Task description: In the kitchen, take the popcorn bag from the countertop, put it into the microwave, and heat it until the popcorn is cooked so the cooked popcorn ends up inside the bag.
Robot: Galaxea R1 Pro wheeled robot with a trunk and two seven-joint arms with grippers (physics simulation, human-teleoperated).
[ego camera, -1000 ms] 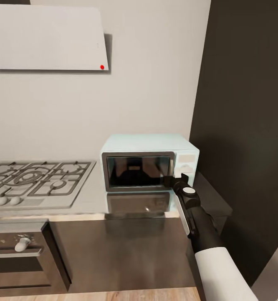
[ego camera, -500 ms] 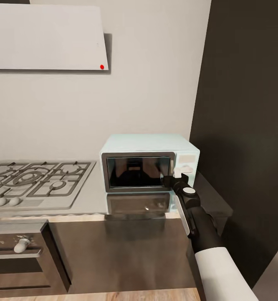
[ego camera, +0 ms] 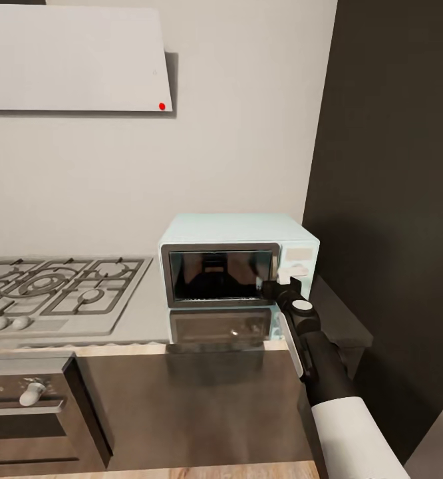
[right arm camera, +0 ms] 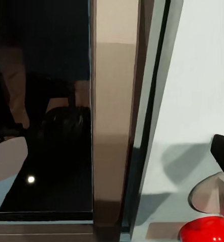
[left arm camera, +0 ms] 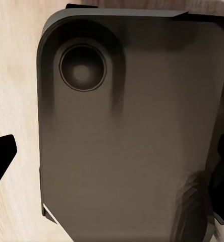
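Our right gripper (ego camera: pixel 279 289) is up at the microwave (ego camera: pixel 238 258), right by the door's edge near the knobs. We can't tell if it's open or shut. Left gripper: tips wide apart, holding nothing, over a dark grey panel (left arm camera: pixel 132 131). The microwave sits on the table (ego camera: pixel 151 318), door shut. Stove (ego camera: pixel 55 293) to its left w/ oven (ego camera: pixel 28 406) below; dark wall (ego camera: pixel 394 199) on its right.

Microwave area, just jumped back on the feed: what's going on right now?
The right hand is up against the small mint-blue boxy microwave on the grey metallic countertop, at the right edge of its dark glass door, next to the knob panel. The door looks shut. Whether the fingers grip anything can't be made out. The right wrist view shows the door frame close up.
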